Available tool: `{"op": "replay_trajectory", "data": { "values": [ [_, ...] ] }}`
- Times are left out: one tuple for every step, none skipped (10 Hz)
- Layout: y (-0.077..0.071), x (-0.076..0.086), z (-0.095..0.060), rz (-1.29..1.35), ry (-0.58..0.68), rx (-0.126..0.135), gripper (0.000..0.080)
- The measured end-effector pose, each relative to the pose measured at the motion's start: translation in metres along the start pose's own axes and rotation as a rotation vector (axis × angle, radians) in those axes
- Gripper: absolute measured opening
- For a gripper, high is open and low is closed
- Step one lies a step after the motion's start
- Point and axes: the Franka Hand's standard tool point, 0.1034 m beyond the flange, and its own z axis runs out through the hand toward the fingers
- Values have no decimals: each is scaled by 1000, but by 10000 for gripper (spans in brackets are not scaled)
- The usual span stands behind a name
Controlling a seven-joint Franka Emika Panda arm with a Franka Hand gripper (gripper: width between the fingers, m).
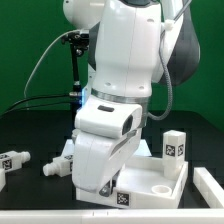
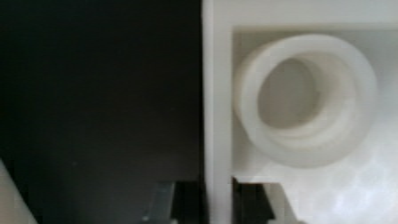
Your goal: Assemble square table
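Note:
The white square tabletop slab (image 1: 155,178) lies flat at the exterior view's lower right, with a round socket (image 1: 163,186) and a tag on its front edge. My gripper (image 1: 100,188) is down at its front edge. In the wrist view my gripper (image 2: 217,192) is shut on the slab's raised rim (image 2: 217,90), one dark finger (image 2: 178,203) on each side, next to a round socket (image 2: 306,100). One tagged leg (image 1: 175,145) stands upright at the slab's far right corner. Two legs (image 1: 12,160) (image 1: 56,168) lie at the left.
A white rail (image 1: 211,185) lies at the exterior view's right edge. A white strip (image 1: 60,218) runs along the front of the black table. A dark post with cables (image 1: 72,70) stands behind the arm, before a green backdrop.

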Motion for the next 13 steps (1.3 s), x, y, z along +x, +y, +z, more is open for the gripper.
{"op": "replay_trajectory", "data": {
  "values": [
    [7, 7, -13, -73, 9, 2, 50],
    [19, 14, -26, -142, 19, 8, 50],
    [28, 22, -32, -153, 32, 0, 50],
    [26, 20, -28, -145, 30, 4, 50],
    [25, 18, -27, -141, 28, 7, 50],
    [25, 18, -26, -139, 28, 8, 51],
    [25, 18, -25, -144, 28, 7, 51],
    [29, 22, -27, -187, 41, -11, 51],
    [33, 26, -29, -224, 57, -29, 51],
    [35, 29, -30, -239, 73, -41, 51],
    [34, 34, -28, -243, 88, -48, 51],
    [32, 39, -22, -242, 97, -52, 51],
    [30, 45, -18, -226, 101, -55, 51]
  ]
}}
